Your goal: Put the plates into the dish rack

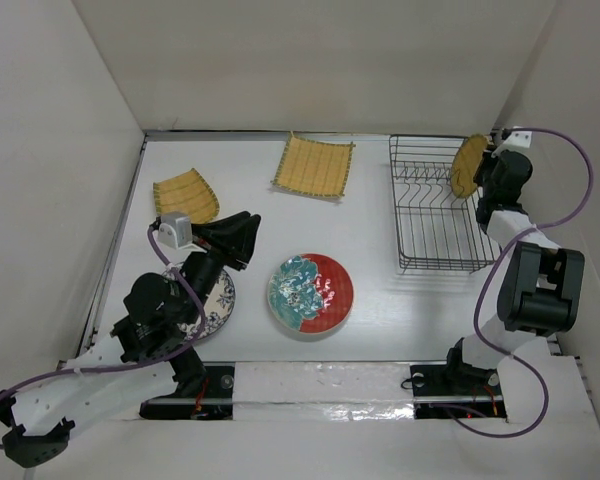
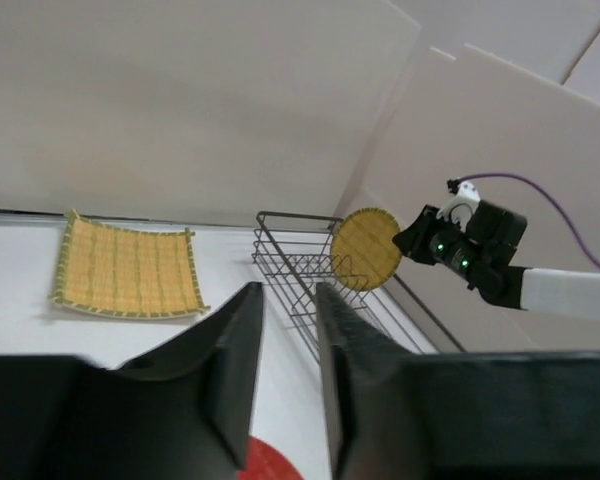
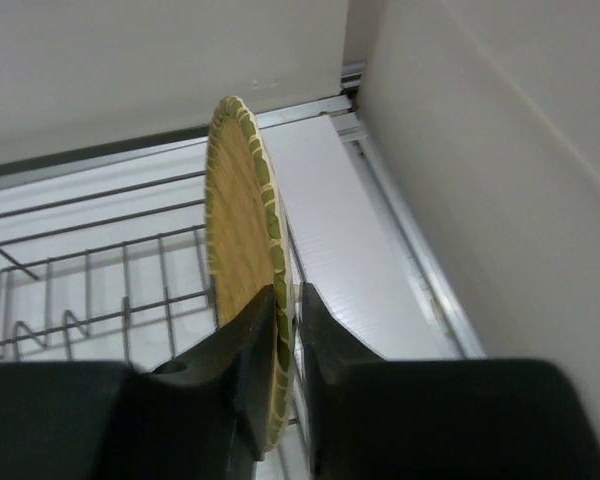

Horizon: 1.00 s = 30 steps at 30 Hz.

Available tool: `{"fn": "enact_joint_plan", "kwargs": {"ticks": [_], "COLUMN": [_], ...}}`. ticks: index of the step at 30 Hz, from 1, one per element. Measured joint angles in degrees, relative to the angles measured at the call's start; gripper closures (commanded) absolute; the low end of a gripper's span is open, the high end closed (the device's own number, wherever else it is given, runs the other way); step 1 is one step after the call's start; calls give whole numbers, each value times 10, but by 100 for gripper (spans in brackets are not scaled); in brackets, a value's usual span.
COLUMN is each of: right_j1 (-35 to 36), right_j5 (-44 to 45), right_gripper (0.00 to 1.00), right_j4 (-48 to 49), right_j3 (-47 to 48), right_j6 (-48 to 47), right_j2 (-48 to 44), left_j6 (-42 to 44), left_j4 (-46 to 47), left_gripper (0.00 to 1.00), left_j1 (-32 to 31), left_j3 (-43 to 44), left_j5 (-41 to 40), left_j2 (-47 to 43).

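I count five plates on my screens. Two are square yellow ribbed ones: the left square plate [image 1: 186,196] at the far left and the middle square plate [image 1: 314,166] at the far centre. The other three are round, one of each kind: a large red plate [image 1: 311,292] with a teal-white pattern near the middle, a black-and-white speckled plate [image 1: 223,300] at the near left, and a small yellow plate [image 1: 468,165] at the far right. There is one dish rack [image 1: 440,268], black wire, on the right. I have two arms with one gripper each: the left gripper [image 2: 288,300] and the right gripper [image 3: 285,300].
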Motion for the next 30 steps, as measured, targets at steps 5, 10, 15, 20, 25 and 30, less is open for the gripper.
{"fn": "enact_joint_plan", "kwargs": {"ticks": [5, 10, 15, 20, 25, 30], "right_j1": [9, 15, 41, 142, 310, 454], "right_j5": [11, 25, 47, 60, 44, -16], "right_gripper": [47, 46, 47, 100, 100, 100], "right_j4": [10, 24, 38, 50, 32, -18], "right_j3": [-12, -33, -40, -40, -39, -42], "right_j6": [16, 48, 84, 118, 140, 158], "right_j2": [-6, -48, -118, -186, -188, -142], "left_j6": [-2, -2, -2, -2, 0, 1], "left_j4": [-3, -3, -3, -2, 1, 2], "left_gripper": [61, 60, 60, 67, 89, 100], "left_j1": [0, 0, 0, 0, 0, 0], "left_j3": [0, 0, 0, 0, 0, 0], "left_j5": [12, 28, 35, 42, 48, 58], "left_j2": [9, 11, 14, 17, 22, 29]}}
